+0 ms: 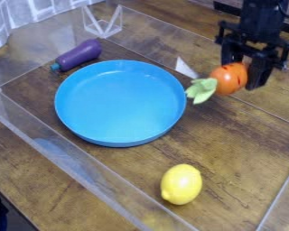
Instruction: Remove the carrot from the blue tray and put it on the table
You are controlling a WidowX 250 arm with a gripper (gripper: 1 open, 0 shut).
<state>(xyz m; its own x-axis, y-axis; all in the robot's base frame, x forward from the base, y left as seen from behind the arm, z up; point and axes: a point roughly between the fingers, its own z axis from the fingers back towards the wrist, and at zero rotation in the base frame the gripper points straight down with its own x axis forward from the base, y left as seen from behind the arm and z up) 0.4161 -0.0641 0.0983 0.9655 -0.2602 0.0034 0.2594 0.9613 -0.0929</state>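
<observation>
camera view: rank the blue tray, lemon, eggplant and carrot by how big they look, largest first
1. blue tray, by far the largest.
2. lemon, though it lies nearest the camera, which may flatter it.
3. eggplant and carrot look close in size; the gripper hides part of the carrot, so no ranking between them.

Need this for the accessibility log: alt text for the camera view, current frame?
A black tool holds an orange carrot by its body, green top pointing left, to the right of an empty blue tray on a dark wood table. A purple eggplant lies behind the tray and a yellow lemon in front of it.
</observation>
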